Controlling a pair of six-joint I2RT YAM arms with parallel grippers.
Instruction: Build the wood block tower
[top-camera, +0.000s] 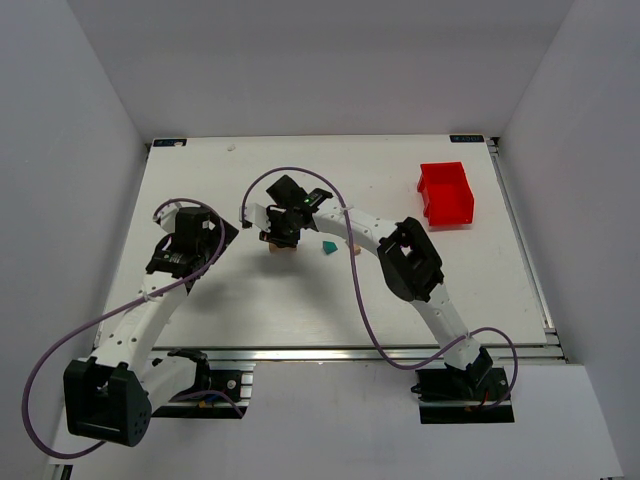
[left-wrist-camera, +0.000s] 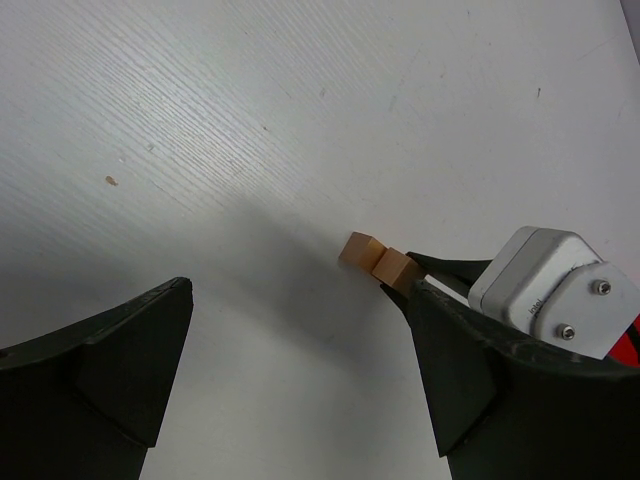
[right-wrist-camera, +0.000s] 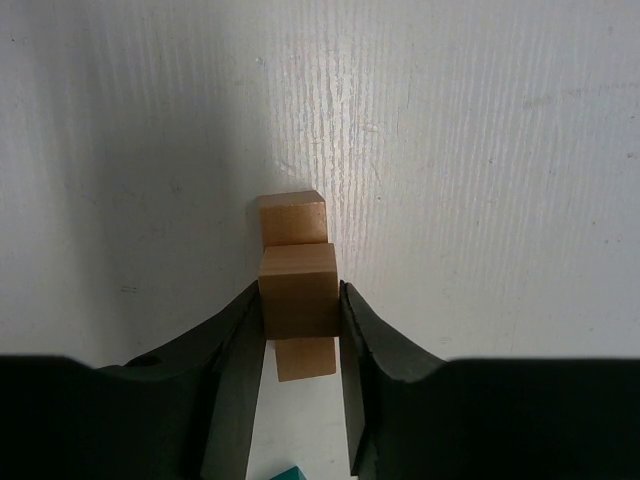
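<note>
Grey walls are closing in on three sides of a white table (top-camera: 400, 300), and all the action is sitting near its middle, a shade toward the left edge. That is where the wood block tower (top-camera: 280, 247) is standing, a small cluster of tan pieces under the right arm. The right gripper (right-wrist-camera: 300, 297) is reaching down on it, its dark fingers (right-wrist-camera: 240, 335) easing open at both sides of one tan block (right-wrist-camera: 298, 288). From the right wrist, that block is sitting over one longer tan block, one end showing beyond it and one nearer. Whether it is resting on that one or hanging just above, I cannot tell. A teal block (top-camera: 327, 246) is lying on the table just beside the tower, on the side toward the right edge. Nearer the left edge, the left gripper (left-wrist-camera: 296, 292) is hovering with its fingers spread wide apart, pointing across at the tan blocks. A red bin (top-camera: 445, 193) is sitting near the far right corner, well apart from the tower.
</note>
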